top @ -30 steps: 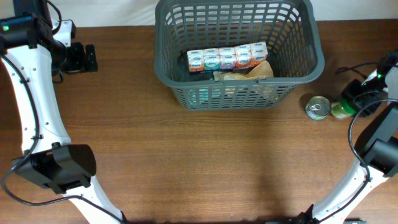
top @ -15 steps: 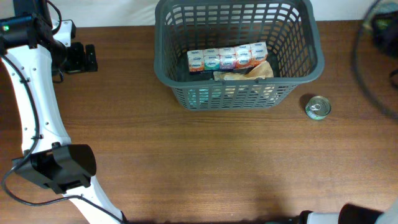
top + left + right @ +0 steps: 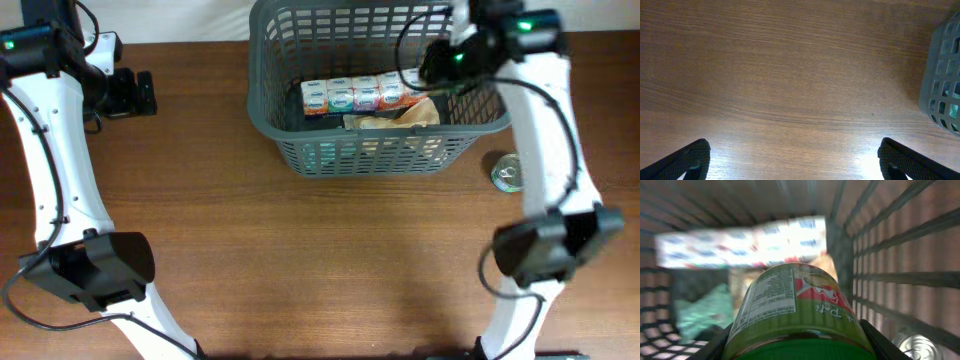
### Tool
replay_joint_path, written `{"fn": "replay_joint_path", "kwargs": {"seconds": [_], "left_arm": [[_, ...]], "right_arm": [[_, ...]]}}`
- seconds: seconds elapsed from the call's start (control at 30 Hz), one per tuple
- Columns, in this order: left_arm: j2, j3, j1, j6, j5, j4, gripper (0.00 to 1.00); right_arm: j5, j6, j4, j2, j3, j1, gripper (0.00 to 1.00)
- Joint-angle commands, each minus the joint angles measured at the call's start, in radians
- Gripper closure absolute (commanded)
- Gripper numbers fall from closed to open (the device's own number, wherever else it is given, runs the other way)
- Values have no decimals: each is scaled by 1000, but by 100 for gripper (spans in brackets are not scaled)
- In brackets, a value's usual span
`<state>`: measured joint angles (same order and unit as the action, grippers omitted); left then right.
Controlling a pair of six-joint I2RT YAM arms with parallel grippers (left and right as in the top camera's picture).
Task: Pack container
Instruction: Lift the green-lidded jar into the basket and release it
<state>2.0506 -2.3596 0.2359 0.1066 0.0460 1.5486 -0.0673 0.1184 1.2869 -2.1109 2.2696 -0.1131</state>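
Shopping basket [image 3: 370, 152]: dark grey, lattice walls, on the wooden worktop [image 3: 300, 250] at upper centre of the overhead frame. Inside it you have a row of small cartons [image 3: 365, 93] with a tan packet [image 3: 400, 114] just below them.

Your right gripper [image 3: 441, 60] hangs over the basket's right half. In the right wrist view its fingers [image 3: 871, 339] are clenched on a green-lidded jar [image 3: 795, 312], with the basket wall [image 3: 900, 270] at frame right and the cartons blurred beyond.

A tin can [image 3: 508, 174] stands on the worktop just beside the basket's lower right corner, partly behind the arm.

Your left gripper [image 3: 133, 93] sits at upper left, well apart from the basket. Its fingers [image 3: 690, 161] are spread, with only bare worktop between them.
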Motion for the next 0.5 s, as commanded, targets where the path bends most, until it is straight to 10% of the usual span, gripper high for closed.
{"fn": "replay_joint_path", "kwargs": {"seconds": [0.0, 0.47], "left_arm": [[-2, 4, 2, -16, 11, 1, 1], [-2, 4, 2, -16, 11, 0, 1]], "right_arm": [[8, -9, 19, -82, 8, -5, 71], [8, -6, 61, -24, 158, -3, 15]]}}
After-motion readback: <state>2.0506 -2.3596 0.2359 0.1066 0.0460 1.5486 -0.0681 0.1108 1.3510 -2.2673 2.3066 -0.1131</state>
